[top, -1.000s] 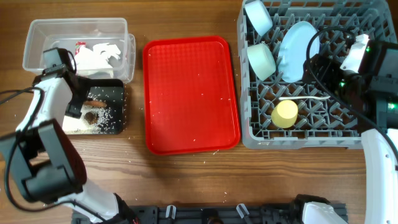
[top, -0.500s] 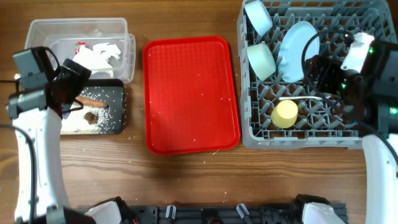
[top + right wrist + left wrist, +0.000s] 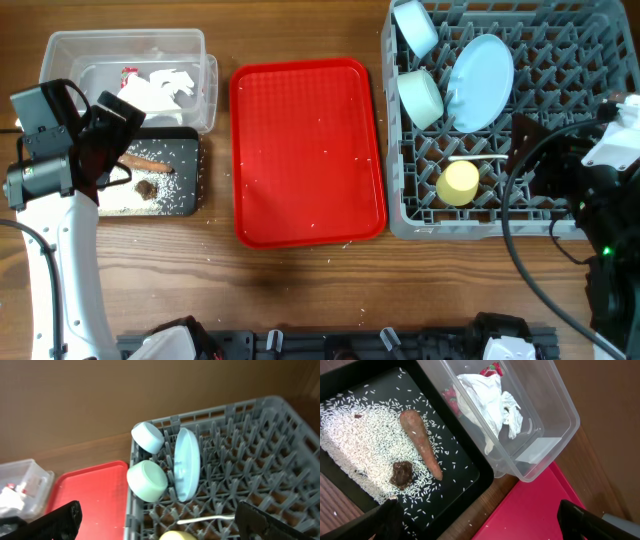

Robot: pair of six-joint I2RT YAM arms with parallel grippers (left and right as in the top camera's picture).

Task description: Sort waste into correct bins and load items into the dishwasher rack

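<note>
While my left gripper (image 3: 477, 510) hangs wide open by the black tray (image 3: 465, 467) holding rice (image 3: 355, 445), carrot stick (image 3: 420, 440) and brown lump (image 3: 401, 473), my right gripper (image 3: 159, 510) gapes wide near the rack (image 3: 260, 460), blue plate (image 3: 187, 465) on edge inside.

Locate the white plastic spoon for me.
In the overhead view, the white plastic spoon lies flat inside the dishwasher rack on the right side of the table, between the yellow cup and the pale blue plate.

Upper right: crumpled white paper (image 3: 487, 402) with red marks inside the clear tub (image 3: 555, 400). Left, alongside it: black tray (image 3: 465, 460) strewn with rice grains (image 3: 352, 445), orange-brown stick (image 3: 420, 442) just beside a small brown lump (image 3: 401, 473). Lower right: corner of red tray (image 3: 530, 512) on the table (image 3: 612, 435).
</note>
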